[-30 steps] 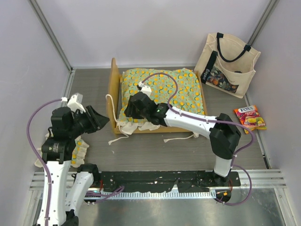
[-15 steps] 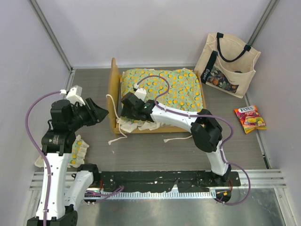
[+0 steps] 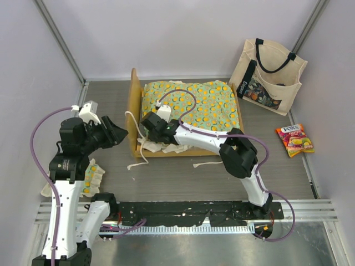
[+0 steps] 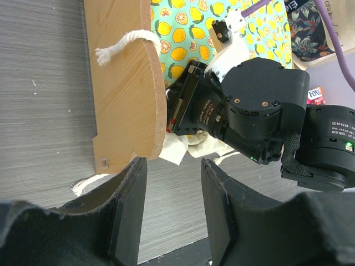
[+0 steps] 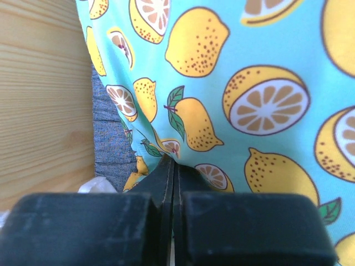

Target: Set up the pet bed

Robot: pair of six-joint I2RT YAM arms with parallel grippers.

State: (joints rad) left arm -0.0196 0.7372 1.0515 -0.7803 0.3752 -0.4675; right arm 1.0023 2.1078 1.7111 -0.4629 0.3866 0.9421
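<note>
Moved: your right hand (image 3: 148,123) has come down onto the mattress cushion (image 3: 208,105) near the headboard (image 4: 127,83) and closed.
Writing: "FOXS" on the sweet packet (image 3: 295,138); the tote bag (image 3: 269,72) print is unreadable.
Right hand: fingers together, tips against the cushion's lemon fabric.
Left hand (image 4: 172,205): fingers apart, holding nothing, near the headboard.
Pet bed (image 3: 133,105): far centre of the worktop (image 3: 183,177), cushion inside.

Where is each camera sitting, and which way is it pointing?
Top: above and behind, looking down at the bed; left arm and right arm show.
Left wrist: faces the headboard and right arm; own open fingers show.
Right wrist: close on the cushion; own shut fingers show.
All three share the cushion.
</note>
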